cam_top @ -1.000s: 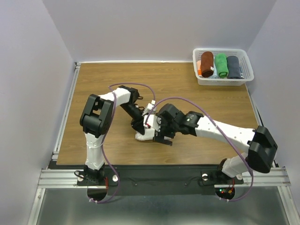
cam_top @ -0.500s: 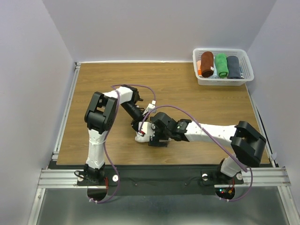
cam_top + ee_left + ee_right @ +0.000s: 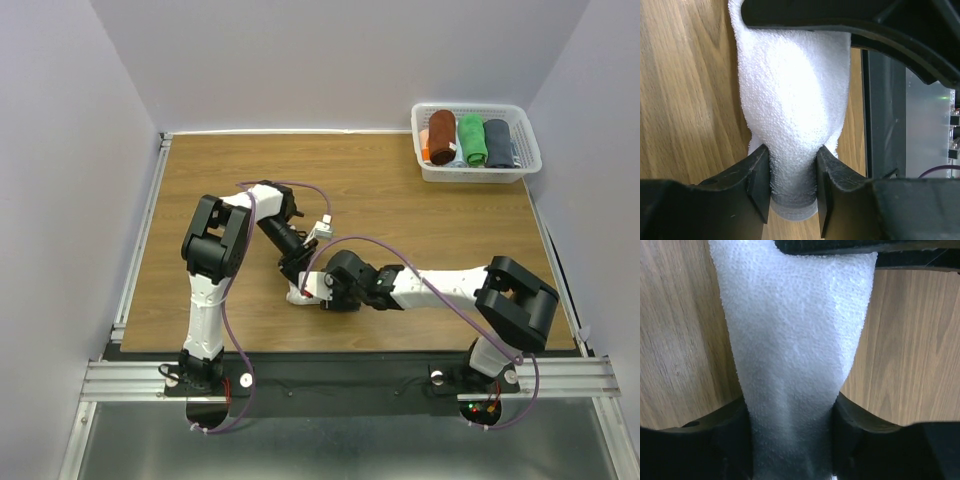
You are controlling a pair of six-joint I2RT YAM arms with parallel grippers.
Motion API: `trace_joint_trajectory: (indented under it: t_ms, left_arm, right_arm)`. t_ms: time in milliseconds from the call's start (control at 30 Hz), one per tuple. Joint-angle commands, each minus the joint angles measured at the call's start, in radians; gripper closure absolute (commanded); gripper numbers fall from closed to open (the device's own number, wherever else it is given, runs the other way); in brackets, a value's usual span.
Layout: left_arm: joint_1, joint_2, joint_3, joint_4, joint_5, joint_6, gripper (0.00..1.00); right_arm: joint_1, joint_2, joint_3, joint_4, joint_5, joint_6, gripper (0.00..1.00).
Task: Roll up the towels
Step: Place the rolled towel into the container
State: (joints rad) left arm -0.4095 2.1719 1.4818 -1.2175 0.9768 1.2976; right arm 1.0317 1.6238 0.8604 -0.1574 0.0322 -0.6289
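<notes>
The white towel (image 3: 299,293), rolled into a thick bundle, lies on the wooden table (image 3: 220,180) near its middle front. My left gripper (image 3: 296,270) comes at it from the far side and is shut on one end (image 3: 795,90), the cloth pinched between both fingers (image 3: 758,185). From the right, my right gripper (image 3: 316,290) is shut on the other end (image 3: 790,325), which narrows where the jaws squeeze it. The dark blue-grey towel (image 3: 499,143) lies rolled in the basket at the back right.
A white plastic basket (image 3: 478,176) at the back right corner also holds a rust-brown roll (image 3: 440,136) and a bright green roll (image 3: 471,139). Purple cables loop over both arms. A metal rail runs along the near edge.
My right arm has come down onto the white towel and its jaws have closed on it. The left gripper has kept its hold and shifted only slightly.
</notes>
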Motion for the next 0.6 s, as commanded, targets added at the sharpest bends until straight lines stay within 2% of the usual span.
trace_joint_trajectory:
  t_ms: [0, 33, 67, 133, 167, 200, 433, 567]
  left_arm:
    - [0.023, 0.049, 0.000, 0.102, -0.190, 0.071, 0.62]
    - [0.028, 0.048, 0.003, 0.104, -0.187, 0.071, 0.61]
    - [0.037, 0.042, 0.006, 0.104, -0.179, 0.071, 0.54]
    - [0.050, 0.028, 0.006, 0.113, -0.165, 0.062, 0.40]
    - [0.057, 0.019, 0.006, 0.122, -0.152, 0.057, 0.16]
    - [0.066, 0.008, 0.009, 0.127, -0.145, 0.052, 0.04]
    - [0.220, -0.187, 0.075, 0.154, -0.112, -0.044, 0.01]
    - [0.304, -0.293, 0.143, 0.223, -0.099, -0.170, 0.01]
  right_arm:
    - [0.001, 0.018, -0.052, 0.033, -0.026, 0.000, 0.55]
    - [-0.001, 0.013, -0.058, 0.038, -0.026, 0.001, 0.60]
    - [-0.002, -0.001, -0.073, 0.048, -0.055, 0.014, 0.73]
    - [-0.007, -0.010, -0.083, 0.050, -0.071, 0.032, 0.87]
    - [-0.010, -0.015, -0.086, 0.050, -0.075, 0.059, 0.99]
    - [-0.013, -0.024, -0.089, 0.048, -0.083, 0.075, 0.99]
    - [-0.142, -0.105, -0.041, -0.042, -0.208, 0.241, 0.99]
    - [-0.249, -0.139, 0.049, -0.171, -0.294, 0.368, 0.99]
